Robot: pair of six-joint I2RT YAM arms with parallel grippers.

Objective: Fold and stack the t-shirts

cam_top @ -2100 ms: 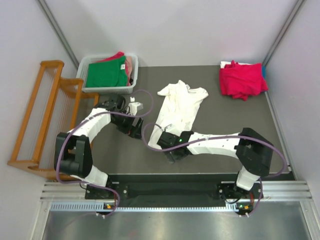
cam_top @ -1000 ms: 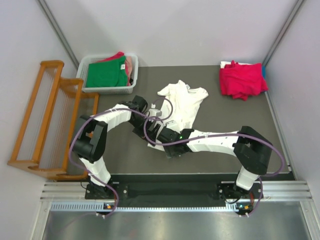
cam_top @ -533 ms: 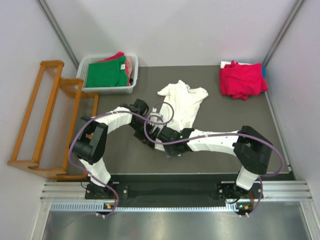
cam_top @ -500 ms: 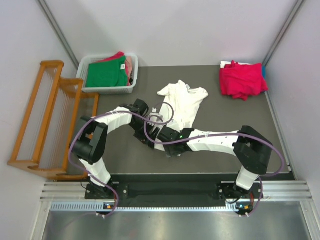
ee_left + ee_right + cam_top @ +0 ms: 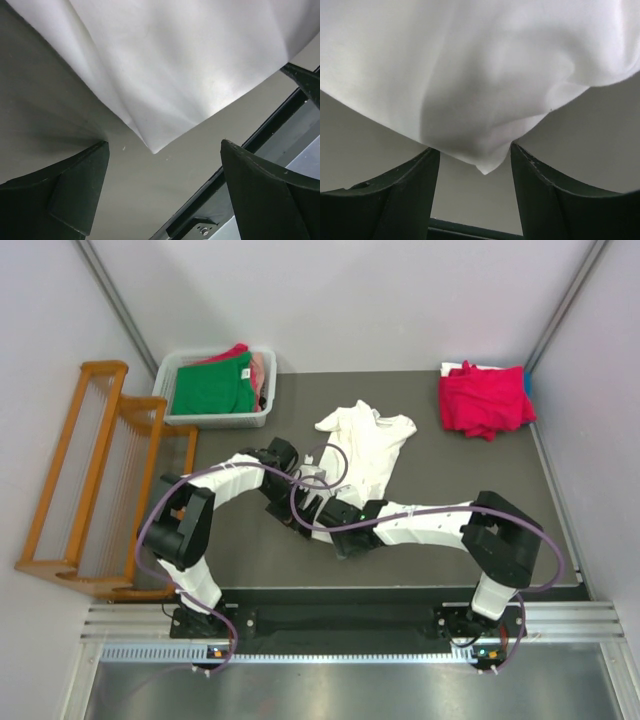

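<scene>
Right wrist: shirt (image 5: 470, 75) corner inside right claw (image 5: 474, 149).

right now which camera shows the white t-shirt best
The top external view. It shows almost the whole white t-shirt lying rumpled on the table, sleeves at the far end. The left wrist view shows only one pointed corner of it, close up; the right wrist view only another rumpled corner.

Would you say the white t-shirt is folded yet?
Not folded: the white t-shirt lies crumpled and loosely spread on the table, sleeves out.
</scene>
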